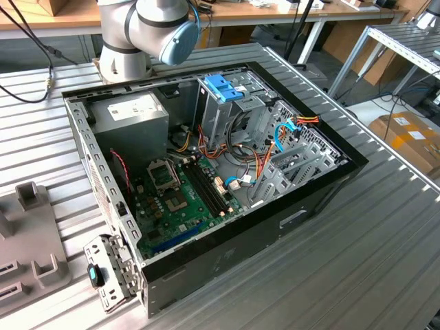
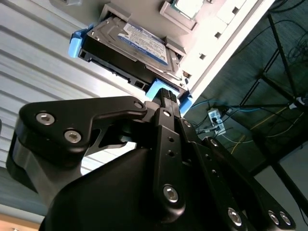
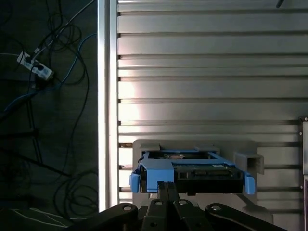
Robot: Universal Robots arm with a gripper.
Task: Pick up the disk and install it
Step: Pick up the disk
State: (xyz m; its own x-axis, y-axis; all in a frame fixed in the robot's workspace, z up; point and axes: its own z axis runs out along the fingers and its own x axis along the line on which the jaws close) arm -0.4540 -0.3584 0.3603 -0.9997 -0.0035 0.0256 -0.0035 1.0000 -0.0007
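Note:
The disk [image 3: 202, 171] is a silver-grey drive with a printed label, framed by light-blue rails. It lies in a grey holder [image 3: 192, 144] on the ribbed metal table, close to the table's edge. In both wrist views my black gripper [image 3: 166, 184] points at the blue end of the disk [image 2: 130, 43]. Its jaws are together, and the gripper [image 2: 167, 94] shows right at that blue end piece. I cannot tell whether it touches or pinches the rail. In the exterior view the open computer case [image 1: 206, 172] lies on the table with the arm's base behind it.
Inside the case a metal drive cage with a blue latch piece [image 1: 223, 88] stands near the back, among cables and the green board. Grey fixtures [image 1: 27, 227] sit on the exterior view's left. The table edge [image 3: 107, 96] drops to a floor with cables [image 3: 43, 72].

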